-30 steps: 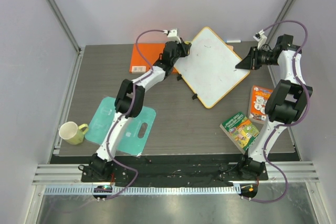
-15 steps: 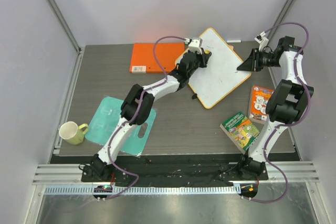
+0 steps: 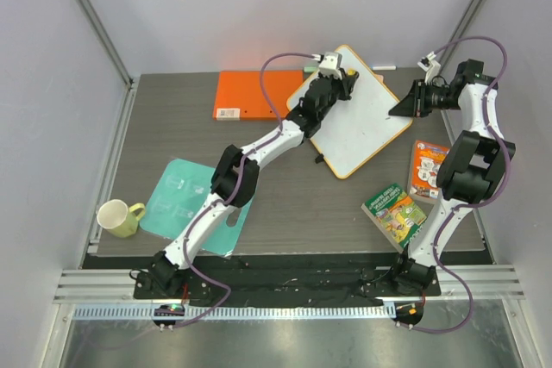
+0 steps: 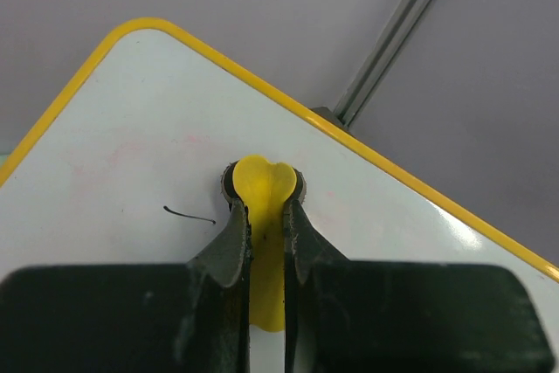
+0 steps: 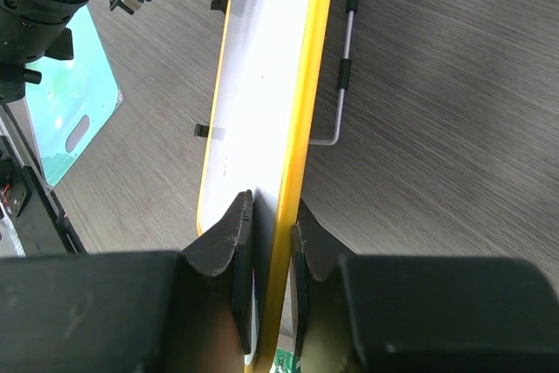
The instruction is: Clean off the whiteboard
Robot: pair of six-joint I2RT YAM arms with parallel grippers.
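Note:
The whiteboard (image 3: 358, 122), white with a yellow rim, lies turned like a diamond at the back right of the table. My left gripper (image 3: 345, 84) is over its far corner, shut on a yellow eraser (image 4: 265, 183) whose rounded head rests on the white surface (image 4: 131, 128). A short dark pen stroke (image 4: 188, 213) lies just left of the eraser. At the board's right corner, my right gripper (image 3: 404, 105) is shut on the whiteboard's rim (image 5: 301, 111), one finger on each face (image 5: 271, 224).
An orange folder (image 3: 254, 92) lies left of the board, partly under the left arm. A teal cutting board (image 3: 185, 204) and a pale mug (image 3: 116, 217) sit near left. Two booklets (image 3: 395, 213) (image 3: 425, 168) lie by the right arm. A marker (image 3: 385, 68) rests behind the board.
My left arm has swept the eraser rightward across the board, from its left corner to near the far corner. The right gripper has kept its hold without moving.

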